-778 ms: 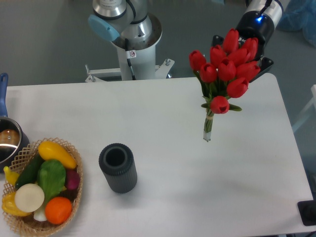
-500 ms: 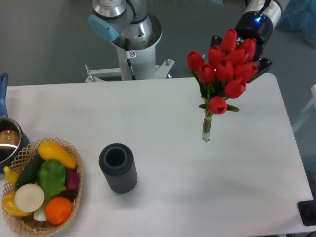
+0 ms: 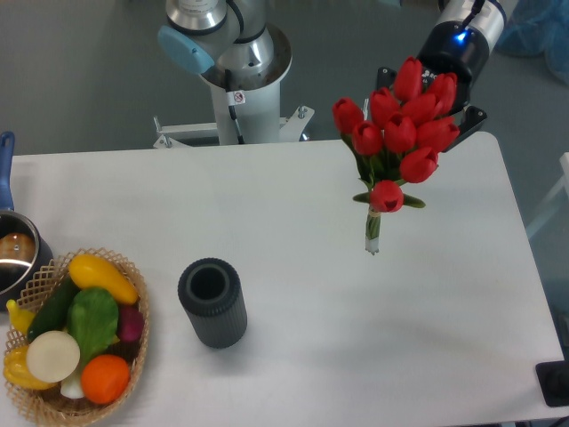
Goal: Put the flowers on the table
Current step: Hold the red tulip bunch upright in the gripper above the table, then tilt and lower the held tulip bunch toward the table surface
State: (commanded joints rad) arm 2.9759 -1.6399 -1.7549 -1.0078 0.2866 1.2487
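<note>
flowers (image 3: 397, 135) held upright over the surface (image 3: 293, 294), right rear, stem tips well above it | bunch has drifted slightly left since earlier | gripper (image 3: 425, 89) fingers hidden behind blooms, grasp unconfirmable | judgement: not yet laid down

Matt white table (image 3: 293, 267), ribbed vase (image 3: 213, 302), wicker basket (image 3: 133, 356)
</note>
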